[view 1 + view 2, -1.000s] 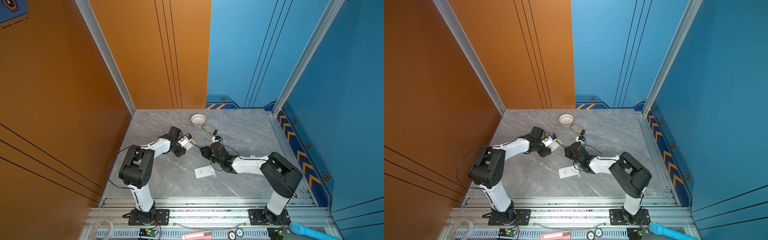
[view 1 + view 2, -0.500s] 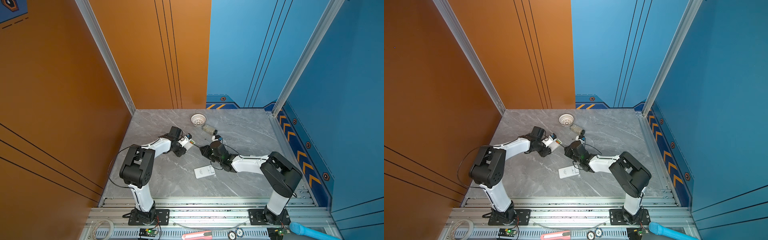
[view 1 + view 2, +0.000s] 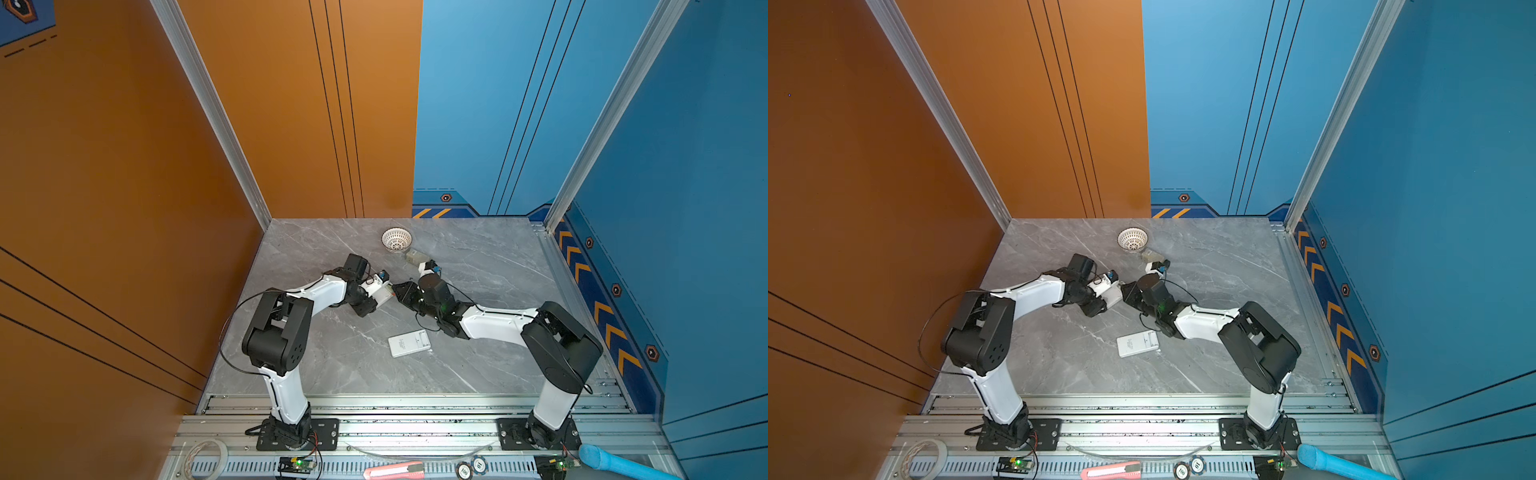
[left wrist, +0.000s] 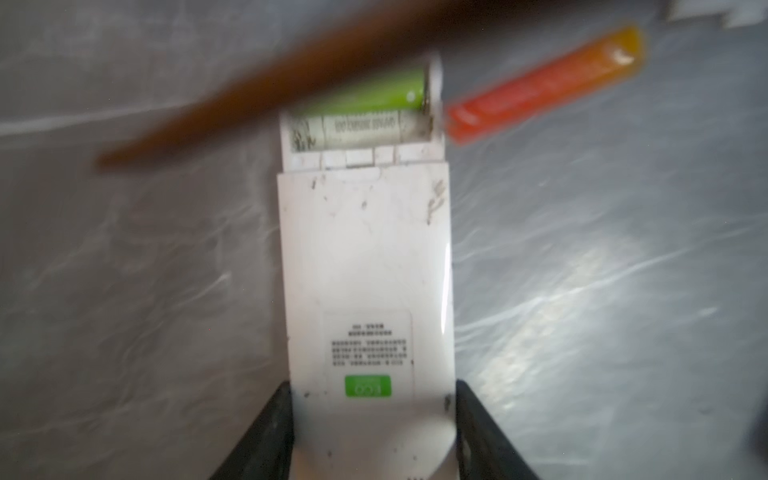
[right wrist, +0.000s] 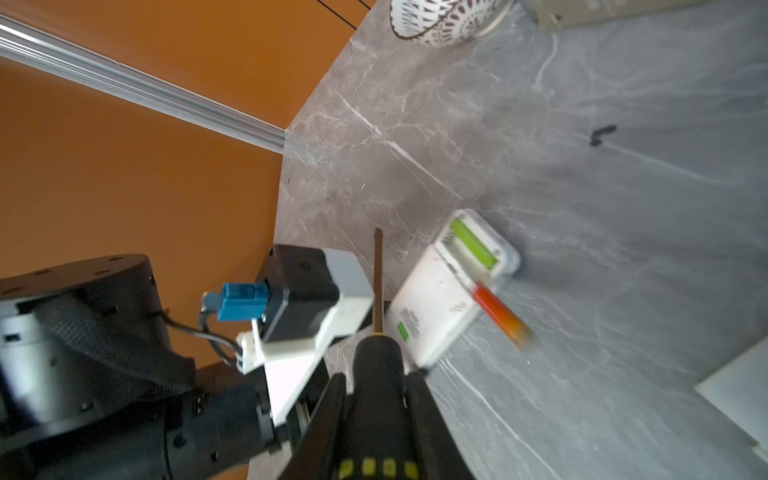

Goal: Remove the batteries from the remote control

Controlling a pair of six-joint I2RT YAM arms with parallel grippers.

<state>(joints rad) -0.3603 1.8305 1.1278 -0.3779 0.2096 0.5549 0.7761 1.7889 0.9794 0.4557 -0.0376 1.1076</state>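
My left gripper point(image 4: 372, 415) is shut on the lower end of the white remote control point(image 4: 365, 257), held back side up with its battery bay uncovered. A light green battery point(image 4: 374, 93) lies in the bay's far slot. The near slot is empty. An orange battery point(image 4: 544, 79), blurred, sticks out past the side of the bay. I cannot tell whether it rests on the table. My right gripper point(image 5: 376, 395) is shut on a black-handled screwdriver point(image 5: 378, 282), whose shaft crosses just above the bay. In both top views the two grippers point(image 3: 384, 293) point(image 3: 401, 291) meet at mid-table.
A second white, remote-sized device point(image 3: 409, 343) lies on the grey marble table nearer the front. A white patterned bowl point(image 3: 397, 240) and a small beige box point(image 3: 415, 256) stand behind the grippers. Orange and blue walls close in the sides and back.
My right gripper has moved a little up and toward the left one; my left arm stays almost where it was. A small shift of the right gripper toward the back left shows in the top views.
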